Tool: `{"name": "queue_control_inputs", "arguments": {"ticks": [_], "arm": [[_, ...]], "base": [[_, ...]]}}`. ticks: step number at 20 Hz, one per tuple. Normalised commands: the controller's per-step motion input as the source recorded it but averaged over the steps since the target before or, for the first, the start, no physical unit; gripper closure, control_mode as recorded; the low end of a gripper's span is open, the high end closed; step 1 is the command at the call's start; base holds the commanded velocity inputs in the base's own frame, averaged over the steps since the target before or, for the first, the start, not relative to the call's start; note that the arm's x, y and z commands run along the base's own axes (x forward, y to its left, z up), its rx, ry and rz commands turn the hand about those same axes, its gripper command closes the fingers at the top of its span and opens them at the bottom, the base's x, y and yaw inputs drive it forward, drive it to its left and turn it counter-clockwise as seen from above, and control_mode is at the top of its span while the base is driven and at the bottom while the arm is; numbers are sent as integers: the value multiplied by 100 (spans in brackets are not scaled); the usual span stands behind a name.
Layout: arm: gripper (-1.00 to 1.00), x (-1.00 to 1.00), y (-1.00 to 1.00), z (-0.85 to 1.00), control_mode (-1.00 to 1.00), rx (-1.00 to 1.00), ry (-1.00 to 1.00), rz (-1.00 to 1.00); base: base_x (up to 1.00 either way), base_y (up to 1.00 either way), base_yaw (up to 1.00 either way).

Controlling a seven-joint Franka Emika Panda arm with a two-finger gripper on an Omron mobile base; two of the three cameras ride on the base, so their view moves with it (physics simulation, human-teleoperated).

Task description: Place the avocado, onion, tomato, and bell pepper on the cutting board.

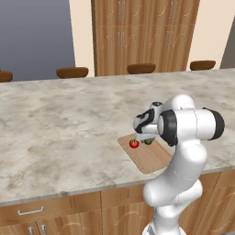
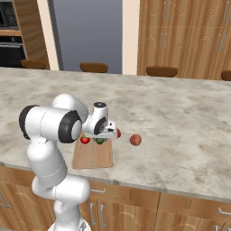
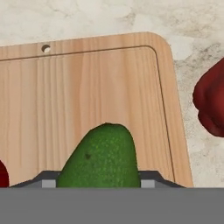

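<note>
I have the gripper (image 3: 99, 183) pinching the avocado (image 3: 101, 155) over the cutting board (image 3: 52, 96). Next I judge: release, then fetch the onion (image 2: 135, 140).

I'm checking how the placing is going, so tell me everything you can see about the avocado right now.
The avocado is a fairly bright green, pebbly, rounded fruit with a slightly mottled skin. In the hand view it sits between the gripper fingertips, over the cutting board, the light wooden board with a groove near its edge. From the base views it lies low at the board's far end, beside the tomato. Whether it rests on the wood or the fingers grip it cannot be told.
</note>
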Motion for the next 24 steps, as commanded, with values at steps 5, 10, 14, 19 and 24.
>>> {"name": "queue_control_inputs", "arguments": {"ticks": [5, 10, 14, 19, 24], "arm": [[-100, 7, 0, -34, -100, 0, 3, 0], [-100, 0, -11, -22, -100, 0, 2, 0], [-100, 0, -21, -6, -100, 0, 0, 1], [-100, -5, -3, 0, -100, 0, 0, 0], [-100, -7, 0, 15, -100, 2, 0, 0]], "base": [[0, 0, 0], [0, 0, 0], [0, 0, 0], [0, 0, 0], [0, 0, 0]]}}
